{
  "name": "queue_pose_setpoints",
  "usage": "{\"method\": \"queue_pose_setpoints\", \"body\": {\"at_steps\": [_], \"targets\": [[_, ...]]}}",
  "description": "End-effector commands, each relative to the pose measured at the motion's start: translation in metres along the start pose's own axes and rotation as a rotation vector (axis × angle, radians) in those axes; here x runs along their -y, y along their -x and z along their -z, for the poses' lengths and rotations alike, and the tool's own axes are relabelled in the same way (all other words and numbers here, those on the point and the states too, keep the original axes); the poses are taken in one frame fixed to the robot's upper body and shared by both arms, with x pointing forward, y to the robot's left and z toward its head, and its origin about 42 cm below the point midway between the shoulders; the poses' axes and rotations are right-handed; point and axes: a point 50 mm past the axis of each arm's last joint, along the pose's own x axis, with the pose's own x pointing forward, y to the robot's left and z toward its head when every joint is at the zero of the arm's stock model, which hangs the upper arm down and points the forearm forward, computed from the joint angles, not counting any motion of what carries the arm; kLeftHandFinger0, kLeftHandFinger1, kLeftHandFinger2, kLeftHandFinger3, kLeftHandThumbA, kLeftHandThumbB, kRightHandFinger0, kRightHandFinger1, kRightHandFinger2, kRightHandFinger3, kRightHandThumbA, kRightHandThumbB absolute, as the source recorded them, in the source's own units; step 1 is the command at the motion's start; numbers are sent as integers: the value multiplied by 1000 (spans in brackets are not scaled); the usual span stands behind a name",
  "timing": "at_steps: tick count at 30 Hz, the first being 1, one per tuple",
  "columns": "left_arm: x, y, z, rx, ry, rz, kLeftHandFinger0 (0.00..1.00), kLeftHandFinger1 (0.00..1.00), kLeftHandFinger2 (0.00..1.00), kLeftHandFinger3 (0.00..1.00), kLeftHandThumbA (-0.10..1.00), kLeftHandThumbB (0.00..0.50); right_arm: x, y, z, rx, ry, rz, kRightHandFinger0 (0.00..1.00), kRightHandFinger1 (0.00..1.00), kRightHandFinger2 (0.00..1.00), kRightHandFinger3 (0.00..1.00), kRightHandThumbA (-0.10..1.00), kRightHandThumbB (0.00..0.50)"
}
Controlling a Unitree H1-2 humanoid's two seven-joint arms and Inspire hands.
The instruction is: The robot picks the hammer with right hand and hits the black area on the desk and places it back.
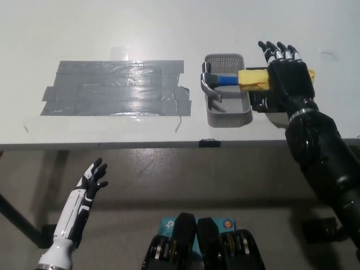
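The black right hand [288,76] sits at the upper right of the frame, spread flat with its fingers [279,50] apart and pointing toward the top edge, directly over the yellow foam-wrapped end of the hammer's handle; it holds nothing, and whether the palm touches the foam cannot be told from this angle. It looks lined up to curl around the grip, so the pickup is judged not yet made. The hammer with a silver steel head, blue neck and yellow padded handle [236,80] lies crosswise, its head resting on the left rim of the small grey perforated plastic tray [227,116] and its handle sticking out over the tray's right rim toward the hand, most likely so the grip is easy to reach. Under the hand, just right of the tray, a low black block [264,104] shows on the desk; its purpose is unclear. To the left of the tray, across the upper middle of the frame, lies the dark grey patch of overlapping glossy tape strips [115,87] on the white desk [112,25], the area meant to be struck. The white left hand [90,183] rests at the lower left, below the desk edge, open and empty.
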Motion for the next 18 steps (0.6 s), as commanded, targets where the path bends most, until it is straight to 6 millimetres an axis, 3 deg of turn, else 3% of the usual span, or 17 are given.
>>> {"method": "queue_pose_setpoints", "body": {"at_steps": [1, 5, 8, 9, 10, 11, 12, 13, 15, 18], "targets": [[-6, -7, -13, 78, -9, 10, 911, 1000, 1000, 1000, 1000, 104, 39, -23, -18, 47, 2, 112, 1000, 1000, 1000, 1000, 980, 326], [-7, -7, -14, 79, -11, 9, 917, 1000, 1000, 1000, 1000, 108, 35, -25, -18, 42, 9, 109, 1000, 1000, 1000, 1000, 963, 327], [-7, -8, -15, 92, 8, 9, 915, 1000, 1000, 1000, 1000, 83, 33, -26, -15, 36, 17, 114, 1000, 1000, 1000, 1000, 893, 327], [-7, -8, -14, 94, 9, 8, 908, 1000, 1000, 1000, 1000, 81, 31, -29, -14, 41, 39, 101, 1000, 807, 725, 710, 595, 214], [-8, -6, -14, 89, -7, 8, 897, 1000, 1000, 1000, 1000, 88, 24, -29, -11, 56, 31, 121, 342, 308, 371, 416, -10, 219], [-7, -7, -14, 90, -9, 9, 895, 1000, 1000, 1000, 1000, 89, 20, -29, -6, 52, 66, 128, 119, 117, 164, 249, -95, 246], [-7, -7, -14, 92, -5, 8, 892, 1000, 1000, 1000, 1000, 87, 17, -30, -4, 43, 86, 122, 5, 36, 242, 268, -100, 255], [-7, -7, -15, 87, 1, 14, 900, 1000, 1000, 1000, 1000, 93, 9, -29, 3, 18, 117, 87, 0, 96, 418, 344, -100, 241], [-8, -8, -17, 105, -4, 9, 886, 1000, 1000, 1000, 1000, 77, 1, -29, 9, 4, 131, 32, 0, 279, 668, 418, -100, 254], [-9, -9, -16, 104, -4, 10, 873, 1000, 1000, 1000, 1000, 90, -8, -27, 18, -35, 111, -40, 6, 500, 907, 707, -100, 258]]}}
